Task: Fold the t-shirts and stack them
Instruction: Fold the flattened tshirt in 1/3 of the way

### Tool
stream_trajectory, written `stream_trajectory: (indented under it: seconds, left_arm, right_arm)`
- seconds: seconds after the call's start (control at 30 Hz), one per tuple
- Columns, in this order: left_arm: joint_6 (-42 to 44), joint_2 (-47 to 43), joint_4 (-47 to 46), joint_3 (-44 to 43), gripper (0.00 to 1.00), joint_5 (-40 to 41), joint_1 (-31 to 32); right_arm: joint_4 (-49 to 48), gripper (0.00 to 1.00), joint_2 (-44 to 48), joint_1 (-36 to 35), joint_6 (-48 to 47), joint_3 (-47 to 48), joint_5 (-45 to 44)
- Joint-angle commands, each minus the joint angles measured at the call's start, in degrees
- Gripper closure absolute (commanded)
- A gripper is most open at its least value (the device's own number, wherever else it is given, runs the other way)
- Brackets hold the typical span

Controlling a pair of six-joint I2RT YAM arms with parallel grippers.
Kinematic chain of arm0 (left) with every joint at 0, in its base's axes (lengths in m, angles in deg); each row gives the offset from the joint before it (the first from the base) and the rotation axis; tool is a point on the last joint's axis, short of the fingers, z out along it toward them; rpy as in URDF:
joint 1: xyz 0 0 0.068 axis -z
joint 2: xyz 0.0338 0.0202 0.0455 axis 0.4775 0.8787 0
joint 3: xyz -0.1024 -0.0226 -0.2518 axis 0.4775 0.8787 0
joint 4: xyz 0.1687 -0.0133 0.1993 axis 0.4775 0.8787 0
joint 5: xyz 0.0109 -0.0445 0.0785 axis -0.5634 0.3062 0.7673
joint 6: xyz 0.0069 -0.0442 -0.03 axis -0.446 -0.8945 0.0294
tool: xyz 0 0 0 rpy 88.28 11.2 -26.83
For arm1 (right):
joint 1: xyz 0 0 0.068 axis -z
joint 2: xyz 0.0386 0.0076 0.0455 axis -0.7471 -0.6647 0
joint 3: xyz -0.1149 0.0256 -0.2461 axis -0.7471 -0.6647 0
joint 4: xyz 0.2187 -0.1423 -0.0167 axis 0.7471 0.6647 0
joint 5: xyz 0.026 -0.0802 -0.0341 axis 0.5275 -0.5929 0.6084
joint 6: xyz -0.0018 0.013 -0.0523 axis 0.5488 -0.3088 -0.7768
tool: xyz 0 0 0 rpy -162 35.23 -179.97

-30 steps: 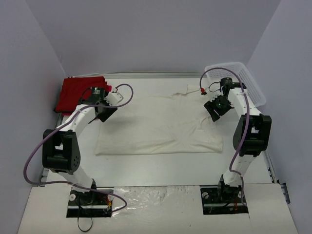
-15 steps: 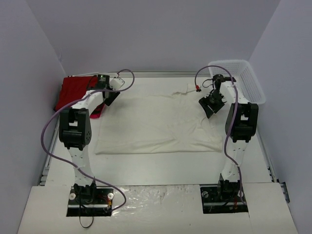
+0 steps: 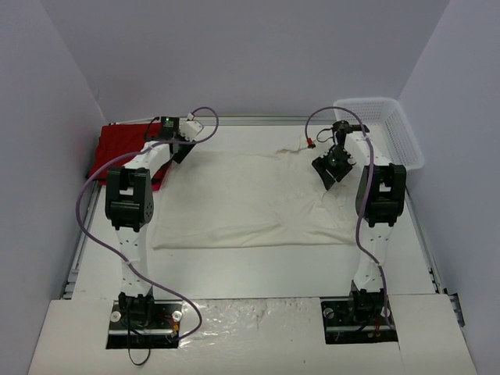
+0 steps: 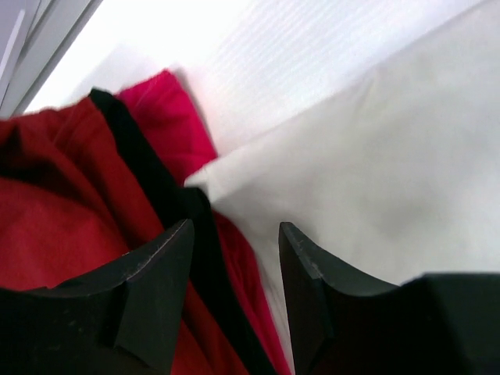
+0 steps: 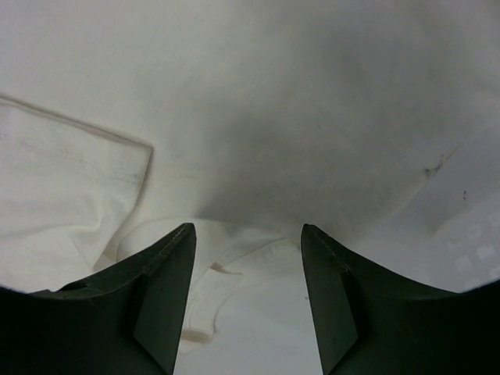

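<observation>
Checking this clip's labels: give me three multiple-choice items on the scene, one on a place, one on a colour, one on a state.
1. Where is the red pile?
A) far-left table corner
B) near edge, between the arm bases
C) right table edge
2. The basket is:
A) blue
B) white
C) black
3. The right gripper is:
A) shut on cloth
B) shut on a cable
C) open, empty
Answers: A, it lies left of the cream t-shirt; B, white mesh; C, jaws apart above the cloth, nothing between.
</observation>
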Motion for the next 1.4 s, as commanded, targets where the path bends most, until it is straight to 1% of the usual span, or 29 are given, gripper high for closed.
stream_trajectory:
  seconds: [0.0, 0.13, 0.4, 0.67, 0.7, 0.77, 0.8, 0.87, 1.07, 1.2, 1.23, 1.27, 1.33, 1.37]
  left_arm:
    - [0.3, 0.9, 1.6, -5.3, 0.54, -3.3, -0.2]
    - [1.5, 3.2, 1.9, -7.3, 0.56, -4.6, -0.1]
    - [3.0, 8.5, 3.0, -13.2, 0.56, -1.9, 0.1]
    - [4.3, 13.3, 7.2, -19.5, 0.56, -0.5, 0.1]
    - [4.7, 13.8, 8.3, -20.0, 0.59, -0.6, 0.1]
    - [4.9, 14.1, 8.9, -20.4, 0.63, -0.9, 0.2]
    - [4.8, 14.0, 9.3, -20.4, 0.68, -1.1, 0.1]
    - [4.9, 14.1, 10.0, -20.3, 0.71, -1.4, 0.1]
    - [6.0, 13.3, 12.7, -19.1, 0.71, -1.7, 0.2]
    - [7.0, 13.4, 14.2, -18.9, 0.67, -0.7, 0.2]
    - [7.2, 13.5, 14.6, -19.1, 0.69, -0.6, 0.3]
    - [7.7, 13.7, 15.2, -19.4, 0.81, -0.5, 0.2]
    - [8.0, 14.4, 17.0, -20.7, 0.97, -0.5, 0.4]
    - [7.9, 14.5, 17.4, -20.9, 0.98, -0.5, 0.3]
  right_arm:
    - [-1.0, 0.47, -2.2, 0.2, -0.8, 0.4, -0.6]
    - [-1.3, 0.47, -3.0, 0.1, -0.5, 0.3, -0.7]
    - [-1.3, 0.47, -4.1, -0.3, -0.1, 0.8, -1.9]
    - [-1.4, 0.47, -5.0, -0.5, -0.4, 0.0, -3.0]
    - [-1.5, 0.48, -5.1, -0.5, -0.3, -0.2, -3.3]
    - [-1.6, 0.48, -5.0, -0.5, -0.4, -0.6, -3.3]
    - [-1.8, 0.48, -5.0, -0.4, -0.5, -0.8, -3.3]
    - [-1.8, 0.48, -4.7, -0.4, -0.5, -0.8, -3.2]
    - [-1.8, 0.48, -4.5, -0.4, -0.6, -1.1, -3.7]
    - [-2.2, 0.48, -4.6, -0.4, -0.7, -1.9, -3.7]
    - [-2.3, 0.48, -4.6, -0.4, -0.8, -2.1, -3.8]
    - [-2.5, 0.48, -4.6, -0.3, -0.8, -2.4, -4.3]
    - [-2.6, 0.48, -4.7, -0.3, -0.7, -2.5, -4.6]
    - [-2.7, 0.5, -4.6, -0.4, -0.7, -2.4, -4.6]
